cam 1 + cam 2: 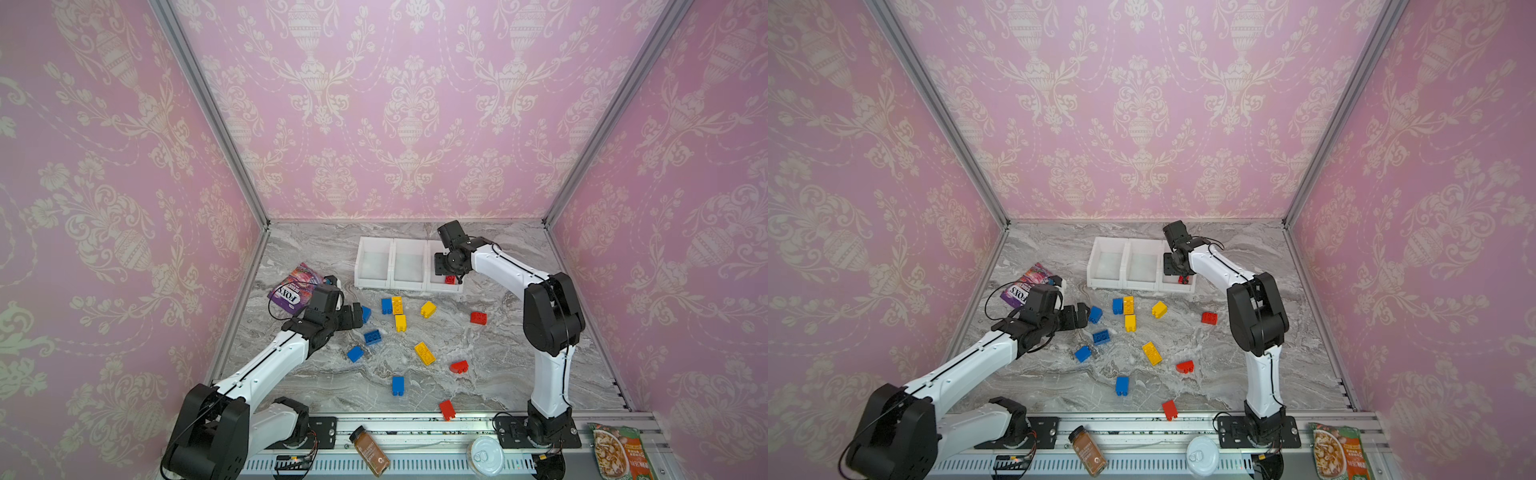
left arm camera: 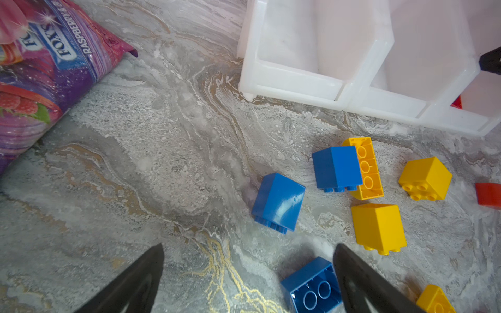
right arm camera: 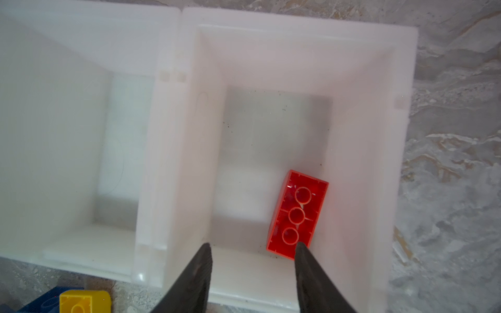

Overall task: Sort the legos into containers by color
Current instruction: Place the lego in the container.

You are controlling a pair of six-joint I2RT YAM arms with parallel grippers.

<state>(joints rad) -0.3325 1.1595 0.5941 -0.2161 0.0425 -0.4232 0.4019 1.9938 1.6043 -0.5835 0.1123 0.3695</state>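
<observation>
The right gripper [image 3: 252, 245] is hanging over the end bin nearest its own arm, its jaws standing apart and gripping nothing. Just below them a red brick [image 3: 296, 214] is lying on the bin floor, hollow underside up, close to the bin's outer wall. The other two of the joined white containers [image 1: 374, 286] are showing bare floors in both top views. Across the marble table [image 1: 498, 374], the left gripper [image 2: 248, 245] is hovering low with its jaws spread wide and nothing between them. It is pointing toward a blue brick [image 2: 278, 202] lying on its side, with another blue one [image 2: 311, 287] sitting hollow side up just beside one finger. Twelve legos in all are lying loose between the arms and the bins: five blue, four yellow [image 1: 424, 353] and three red [image 1: 478, 318], most of them well apart. A purple candy bag [image 1: 293, 286] is lying near the left arm. These bricks are probably light, rigid and glossy, so they are likely sliding or tipping under a glancing touch. The flat, parallel side walls are offering the surest hold, taken squarely across the short width. The studs and the rounded red tops are looking like poorer places to pinch.
</observation>
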